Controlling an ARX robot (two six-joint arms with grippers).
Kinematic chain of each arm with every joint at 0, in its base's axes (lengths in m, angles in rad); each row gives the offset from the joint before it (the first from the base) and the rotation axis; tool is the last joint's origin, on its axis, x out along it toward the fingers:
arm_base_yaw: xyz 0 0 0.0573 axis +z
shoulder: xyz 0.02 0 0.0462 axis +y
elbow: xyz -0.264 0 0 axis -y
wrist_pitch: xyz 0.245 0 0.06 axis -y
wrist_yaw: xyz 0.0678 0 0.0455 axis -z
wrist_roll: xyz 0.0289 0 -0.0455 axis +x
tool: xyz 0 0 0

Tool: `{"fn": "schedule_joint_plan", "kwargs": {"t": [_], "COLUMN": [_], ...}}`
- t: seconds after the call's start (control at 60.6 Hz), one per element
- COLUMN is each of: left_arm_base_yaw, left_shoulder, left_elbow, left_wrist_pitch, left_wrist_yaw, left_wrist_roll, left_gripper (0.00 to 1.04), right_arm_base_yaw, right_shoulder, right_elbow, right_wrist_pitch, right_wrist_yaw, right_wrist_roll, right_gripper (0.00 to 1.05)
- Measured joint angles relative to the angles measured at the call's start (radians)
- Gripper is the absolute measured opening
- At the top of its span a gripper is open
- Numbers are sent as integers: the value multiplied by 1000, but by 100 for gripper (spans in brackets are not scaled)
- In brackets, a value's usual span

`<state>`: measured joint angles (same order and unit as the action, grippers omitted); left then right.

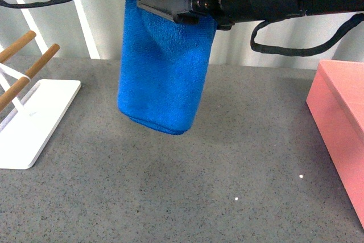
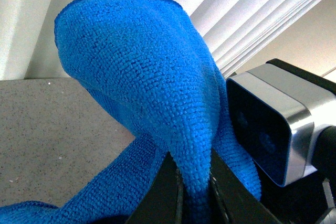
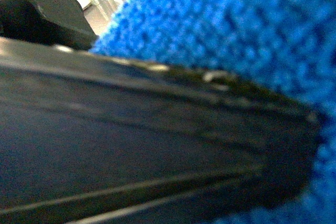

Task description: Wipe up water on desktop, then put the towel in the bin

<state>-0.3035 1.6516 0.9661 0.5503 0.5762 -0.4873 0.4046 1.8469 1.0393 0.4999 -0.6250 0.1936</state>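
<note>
Blue plush towel (image 1: 162, 72), hanging clear above bench (image 1: 170, 192), 12 o'clock. Pinched in left gripper (image 2: 193, 184); right gripper (image 1: 170, 4) against cloth, closure not discernible. Wiping judged finished, no water visible. Remaining: drop into bin (image 1: 341, 112), 3 o'clock.

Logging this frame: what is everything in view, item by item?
Royal-blue plush microfibre towel: one, blue, hanging in the air above the desktop.
Salmon-pink rectangular plastic bin: one, pink, on the desktop at the right edge.
Flat white tray: one, white, on the desktop at the left.
Wooden rods: two showing, tan, slanting up over the tray.
Speckled stone-like desktop: one, dark grey, across the foreground.
Vertical slats: several, white, behind the desktop.
Cable: one, black, looping under the right arm.
Left gripper: black, clamped on a towel fold.
Right gripper: black, against the towel's top; grip unclear.
</note>
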Motion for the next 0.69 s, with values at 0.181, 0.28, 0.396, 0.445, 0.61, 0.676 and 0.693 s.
{"fn": "schedule_joint_plan", "kwargs": {"t": [0.181,0.28,0.396,0.445,0.61,0.676,0.693], "left_arm_base_yaw": [0,0,0,0,0,0,0], "left_shoulder": [0,0,0,0,0,0,0], "left_elbow": [0,0,0,0,0,0,0], "left_wrist_pitch": [0,0,0,0,0,0,0], "left_wrist_yaw": [3,3,3,2,0,-1,-1], "left_wrist_roll": [-1,-2,-4,-5,-5,-5,-5], "left_gripper": [43,57,76,85,99,98,98], "right_arm_base_yaw": [-6,-11,-14,-16,-21,-21,-21], "right_shoulder": [-4,-11,-26,-32,-39,-40,-40], "right_elbow": [-19,-25,-30,-30,-31,-32,-33], "right_wrist_pitch": [-8,-11,-11,-12,-14,-15,-15], "right_wrist_yaw": [12,12,11,10,6,5,5], "right_wrist_roll": [0,-2,-3,-4,-6,-6,-6], "right_gripper": [12,7,7,7,7,7,7]}}
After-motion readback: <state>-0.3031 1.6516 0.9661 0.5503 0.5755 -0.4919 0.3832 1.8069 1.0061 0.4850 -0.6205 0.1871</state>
